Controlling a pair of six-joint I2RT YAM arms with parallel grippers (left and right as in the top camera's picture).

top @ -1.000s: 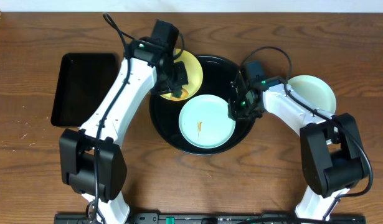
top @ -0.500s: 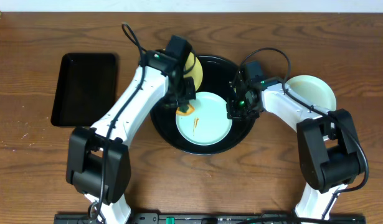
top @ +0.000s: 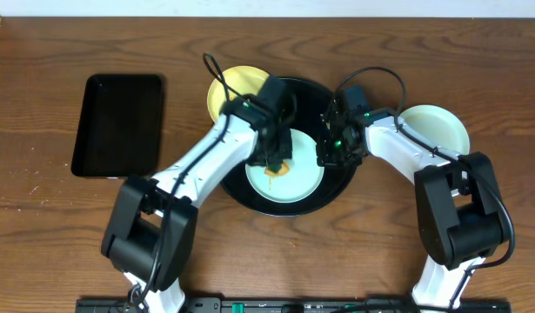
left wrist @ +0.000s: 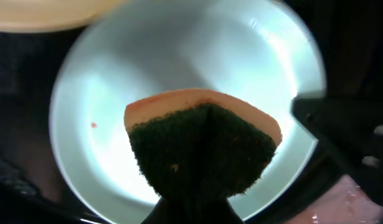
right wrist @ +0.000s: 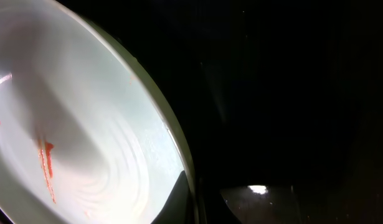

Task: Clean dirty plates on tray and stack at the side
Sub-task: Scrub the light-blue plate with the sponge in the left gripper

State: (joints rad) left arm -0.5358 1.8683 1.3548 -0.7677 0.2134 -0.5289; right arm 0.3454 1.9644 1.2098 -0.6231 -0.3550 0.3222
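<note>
The round black tray (top: 289,209) holds a mint-blue plate (top: 304,184). My left gripper (top: 276,156) is shut on an orange-and-green sponge (top: 277,168) and lowers it toward that plate; the left wrist view shows the sponge (left wrist: 203,146) over the plate (left wrist: 98,93). My right gripper (top: 328,149) is shut on the plate's right rim (right wrist: 172,140); an orange smear (right wrist: 46,158) marks the plate. The pale yellow plate (top: 228,85) lies at the tray's upper-left rim. A second mint-blue plate (top: 439,129) lies on the table at the right.
A rectangular black tray (top: 119,124) lies at the far left. The wooden table (top: 58,226) surrounds the tray. Both arms reach in over the round tray from the front.
My left gripper has carried the sponge right, from the yellow plate to above the mint-blue plate. The yellow plate now lies further up-left. The right gripper has stayed on the rim.
</note>
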